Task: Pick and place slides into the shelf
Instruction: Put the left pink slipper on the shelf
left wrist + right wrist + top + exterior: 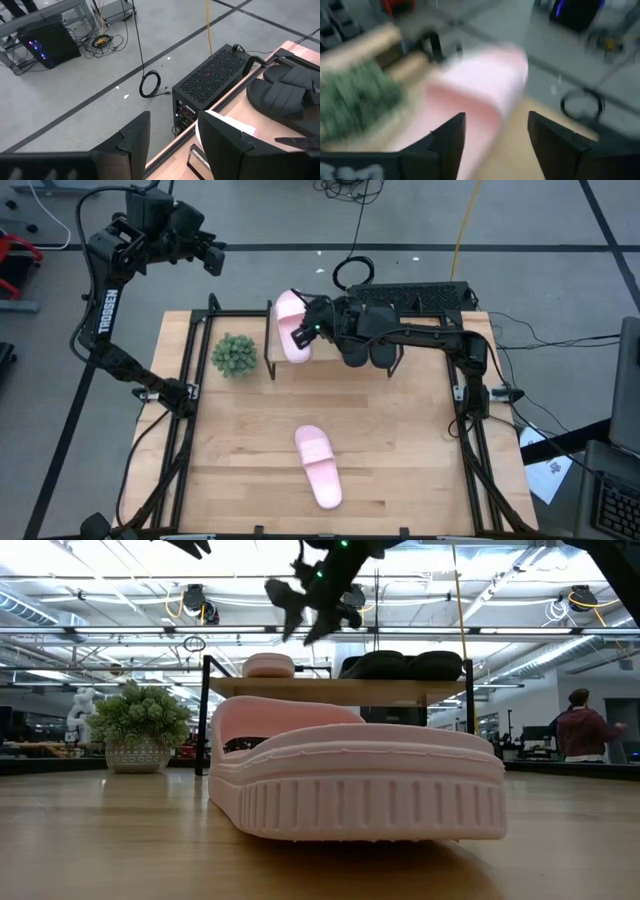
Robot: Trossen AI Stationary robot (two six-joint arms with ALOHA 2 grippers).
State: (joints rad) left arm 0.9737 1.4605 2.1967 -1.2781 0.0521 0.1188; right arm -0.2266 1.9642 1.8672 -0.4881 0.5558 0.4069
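At the far left, above the floor beyond the desk's (pixel 250 440) back left corner, the left hand (pixel 212 256) hangs high and idle, its fingers (pixel 132 137) parted with nothing between them; past them its wrist view shows the floor, a black perforated box (pixel 212 80) and the black pair on the shelf.

Right of that arm, a small potted plant (pixel 235 355) stands on the desk near the back, just beside the left end of the shelf (pixel 340 690). On the shelf's plank, at its left end, lies one pink slide (pixel 291 325). The right hand (pixel 312 328) is over that slide, reaching in from the right along the shelf; its fingers (pixel 447 137) stand apart, in the air clear of the pink strap, so the slide looks released and rests on the plank. In the low view the hand (pixel 315 600) shows above the shelf top, clear of the slide (pixel 268 665).

Farther right on the shelf, the two black slides (pixel 400 665) sit side by side, partly hidden from above by the right arm.

Toward the front of the desk, well apart from both hands, the second pink slide (pixel 318 466) lies flat on the wood, angled slightly, not yet on the shelf. Beyond the desk on the right a person (pixel 582 728) in a dark red top is visible in the room.
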